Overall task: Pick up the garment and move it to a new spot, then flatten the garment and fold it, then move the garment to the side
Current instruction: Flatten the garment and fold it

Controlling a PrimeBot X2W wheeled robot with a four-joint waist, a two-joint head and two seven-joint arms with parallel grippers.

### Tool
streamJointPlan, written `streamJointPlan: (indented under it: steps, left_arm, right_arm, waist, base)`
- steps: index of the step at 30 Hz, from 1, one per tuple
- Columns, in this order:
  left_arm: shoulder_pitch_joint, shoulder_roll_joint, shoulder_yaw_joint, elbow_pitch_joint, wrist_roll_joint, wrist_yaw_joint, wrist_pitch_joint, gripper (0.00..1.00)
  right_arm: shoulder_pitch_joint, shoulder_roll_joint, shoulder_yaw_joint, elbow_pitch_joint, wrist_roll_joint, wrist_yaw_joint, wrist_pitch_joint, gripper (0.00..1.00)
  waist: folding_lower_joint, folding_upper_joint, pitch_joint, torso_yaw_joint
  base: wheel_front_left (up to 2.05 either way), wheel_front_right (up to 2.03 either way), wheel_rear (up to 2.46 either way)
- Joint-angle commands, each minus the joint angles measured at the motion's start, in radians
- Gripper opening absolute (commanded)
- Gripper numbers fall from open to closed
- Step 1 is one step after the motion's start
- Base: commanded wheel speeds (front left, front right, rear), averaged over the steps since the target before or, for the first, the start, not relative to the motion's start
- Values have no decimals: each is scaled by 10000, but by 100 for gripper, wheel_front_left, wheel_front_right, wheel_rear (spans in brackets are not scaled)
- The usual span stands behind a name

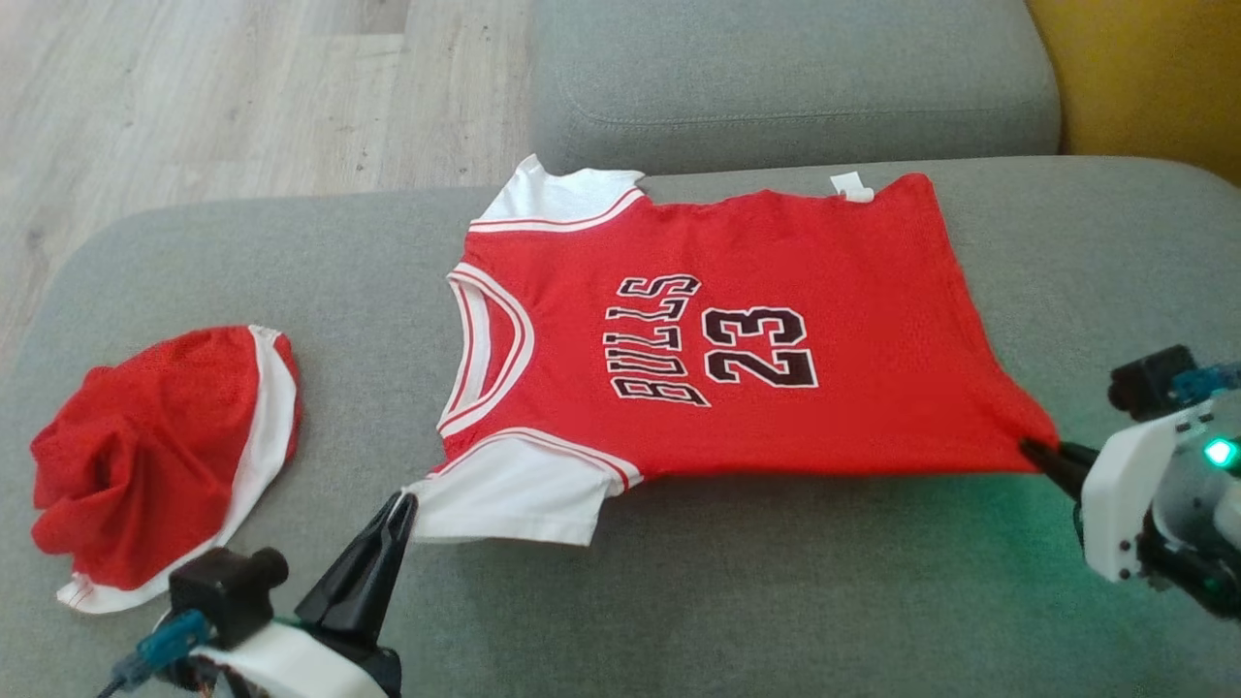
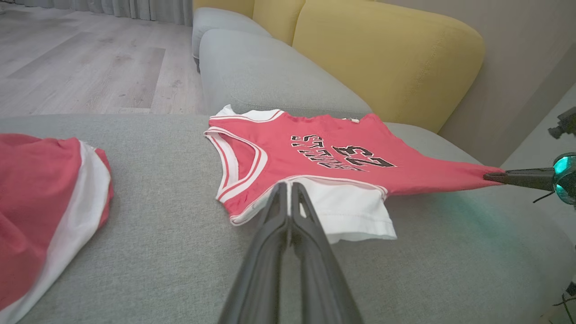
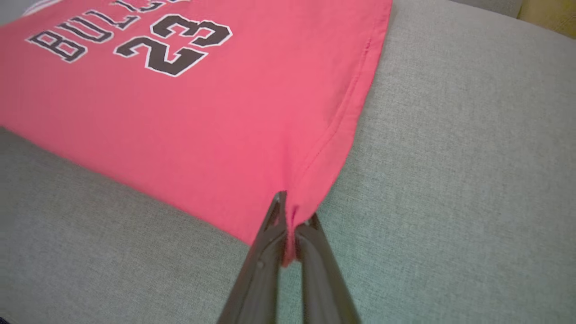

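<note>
The garment [image 1: 776, 242] is a red "BULLS 23" jersey with white sleeves. It lies spread face up on the grey cushion [image 1: 776, 601], neck toward the left. My left gripper [image 1: 402, 504] is shut, its tips pinching the near white sleeve's corner; in the left wrist view the tips [image 2: 288, 185] meet at the sleeve seam of the garment [image 2: 279, 148]. My right gripper [image 1: 1033, 449] is shut on the near hem corner, which is drawn out to a point. The right wrist view shows red cloth [image 3: 180, 126] bunched between the closed fingers [image 3: 290, 211]. The right gripper [image 2: 488, 177] also appears in the left wrist view.
A crumpled red and white piece of clothing [image 1: 155, 456] lies at the cushion's left end, near my left arm. Behind the jersey is another grey cushion [image 1: 795, 78], with a yellow cushion [image 1: 1154, 68] at the far right. Wood floor [image 1: 194, 87] lies beyond the left edge.
</note>
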Motion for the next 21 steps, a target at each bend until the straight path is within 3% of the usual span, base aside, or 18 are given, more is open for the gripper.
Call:
streamJointPlan:
  steps: [1, 12, 21]
  left_arm:
    - [-607, 340, 589, -444, 57, 108, -28, 0]
    - [-1852, 479, 876, -262, 258, 95, 119, 0]
    - [-3533, 658, 669, 1045, 750, -423, 408, 0]
  right_arm:
    - [-90, -471, -232, -209, 78, 67, -2, 0]
    - [-604, -146, -886, -30, -119, 67, 216, 0]
    - [-1339, 535, -1385, 376, -219, 67, 968, 0]
  waist:
    - [3, -1, 38, -31]
    - [3, -1, 774, -151]
    - [3, -1, 1551, -308]
  base:
    - [0, 0, 0]
    - [0, 0, 0]
    - [0, 0, 0]
